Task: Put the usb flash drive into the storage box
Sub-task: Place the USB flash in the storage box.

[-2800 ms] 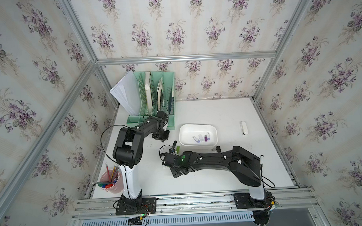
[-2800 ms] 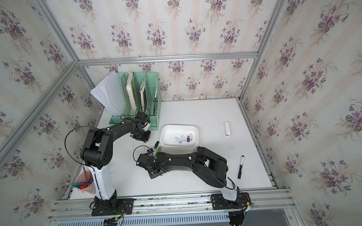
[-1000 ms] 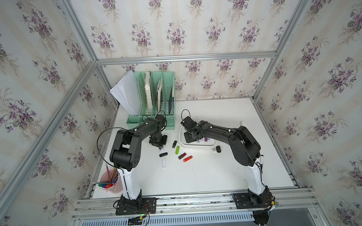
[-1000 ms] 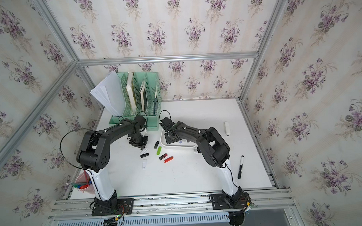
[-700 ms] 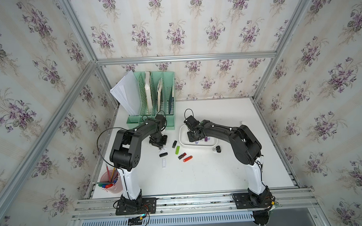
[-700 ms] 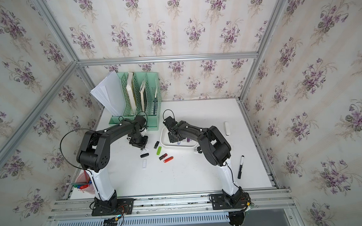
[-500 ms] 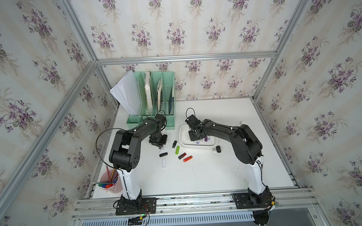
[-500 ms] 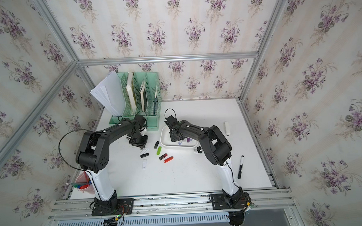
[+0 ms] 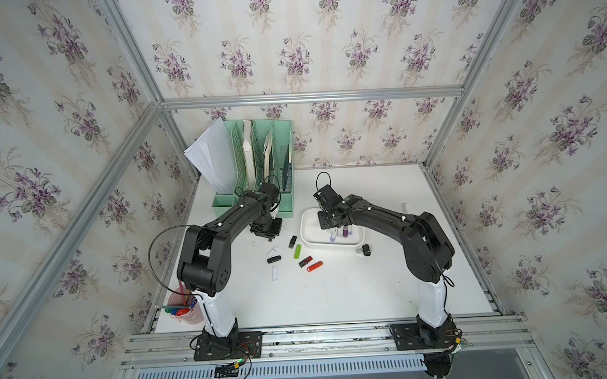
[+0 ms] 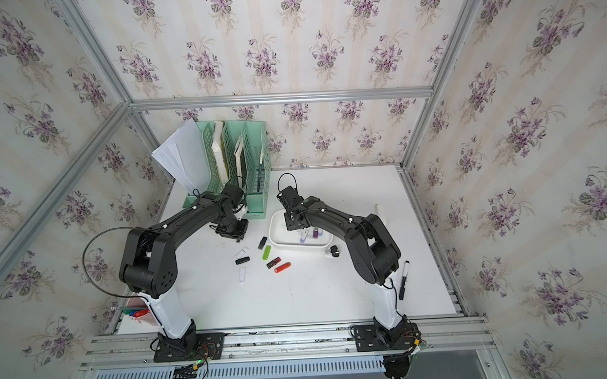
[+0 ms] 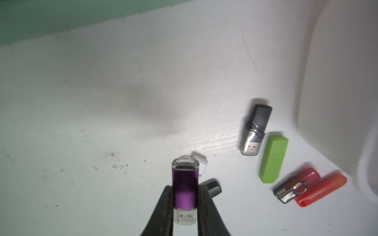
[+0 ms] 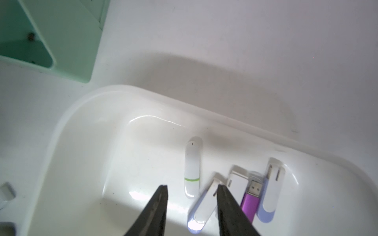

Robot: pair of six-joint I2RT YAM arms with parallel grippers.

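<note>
- Left gripper (image 11: 185, 190): clamped on 1 purple usb flash drive (image 11: 184, 179) with a clear cap.
- Near its tips, on the table (image 9: 333, 300): 7 loose drives (image 9: 298, 251). 2 white, 2 black, 1 green, 2 red.
- Right gripper (image 12: 191, 187): jaws parted, nothing between them, above the storage box (image 12: 81, 153).
- Under its tips, in the box: 5 drives, 1 purple and 4 white.

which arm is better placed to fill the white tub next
Left: the left gripper is shut on a purple usb flash drive beside the shallow white plastic storage box; the right gripper is open, empty, over it.
</note>
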